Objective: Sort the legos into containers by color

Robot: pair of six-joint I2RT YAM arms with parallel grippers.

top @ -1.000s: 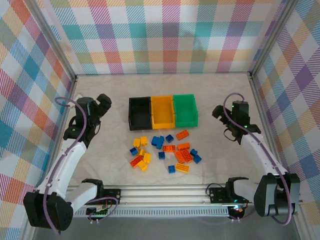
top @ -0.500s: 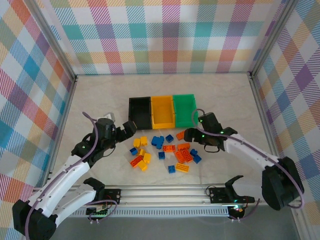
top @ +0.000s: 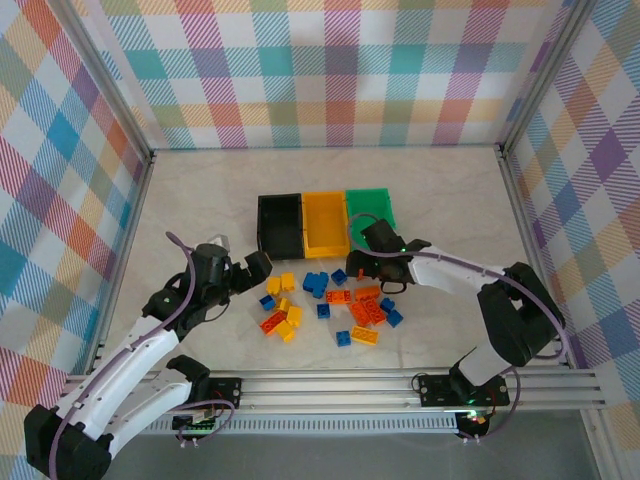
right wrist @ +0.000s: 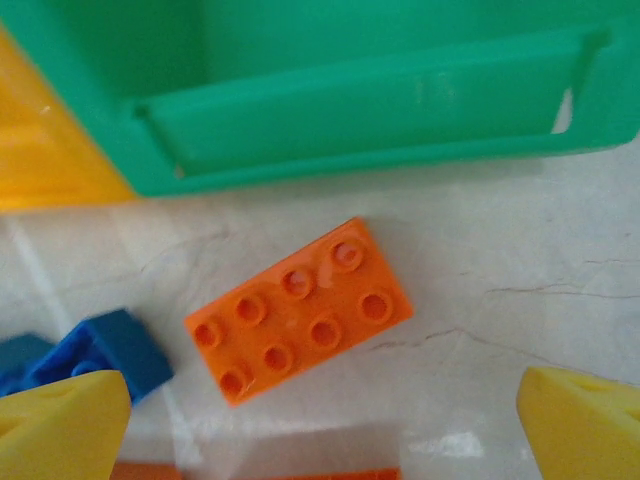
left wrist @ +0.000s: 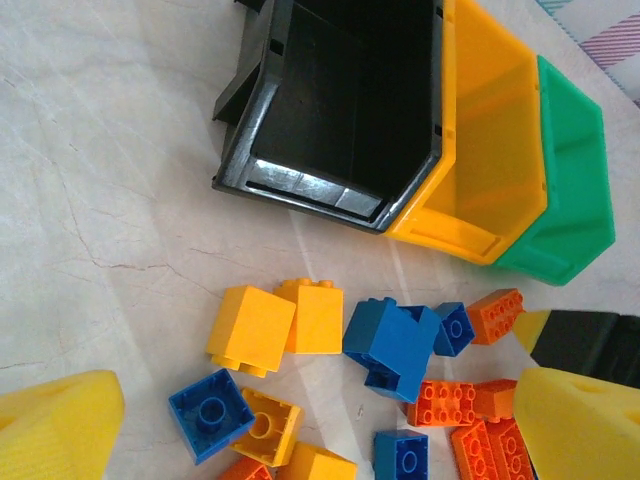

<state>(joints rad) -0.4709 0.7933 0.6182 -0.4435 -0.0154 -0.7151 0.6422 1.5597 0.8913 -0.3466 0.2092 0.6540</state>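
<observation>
Yellow, blue and orange legos (top: 330,303) lie scattered on the table in front of three bins: black (top: 279,226), yellow-orange (top: 326,223) and green (top: 371,208). My right gripper (top: 359,263) (right wrist: 320,420) hangs open over an orange eight-stud brick (right wrist: 300,308) just in front of the green bin (right wrist: 350,90); the brick lies flat between the fingertips (right wrist: 60,425), untouched. My left gripper (top: 259,270) (left wrist: 320,430) is open above the pile's left side, over two yellow bricks (left wrist: 275,325) and a blue brick (left wrist: 210,412). All three bins look empty.
A blue brick (right wrist: 100,350) lies just left of the orange one. The black bin (left wrist: 340,110) and yellow-orange bin (left wrist: 490,130) stand close beyond the left gripper. Metal frame posts and checked walls enclose the table; a rail (top: 330,385) runs along the near edge.
Both arms swung in from the sides to the pile. The right gripper moved further left to above the orange brick by the green bin; the left gripper crept slightly nearer the yellow bricks.
</observation>
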